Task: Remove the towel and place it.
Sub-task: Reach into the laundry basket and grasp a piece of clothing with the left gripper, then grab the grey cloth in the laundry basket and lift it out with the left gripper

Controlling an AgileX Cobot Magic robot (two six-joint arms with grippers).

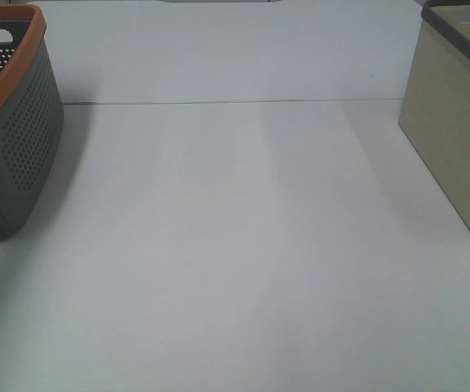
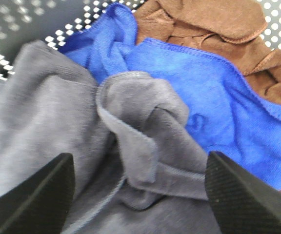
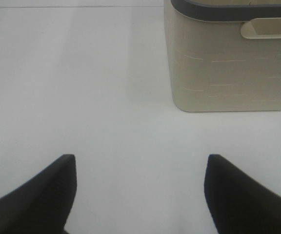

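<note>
The towel point(image 2: 57, 122) is a crumpled charcoal-purple cloth lying inside the perforated grey basket with the orange rim point(image 1: 23, 139), which stands at the left edge of the table. My left gripper point(image 2: 140, 195) is open just above the towel, one black finger point(image 2: 33, 200) on each side of a raised fold. My right gripper point(image 3: 140, 195) is open and empty over the bare white table, facing the beige basket point(image 3: 228, 63). Neither gripper shows in the exterior high view.
A blue cloth point(image 2: 218, 92) and a brown cloth point(image 2: 204, 29) lie beside the towel in the same basket. The beige basket with a dark rim point(image 1: 455, 122) stands at the right edge of the white table point(image 1: 235, 245).
</note>
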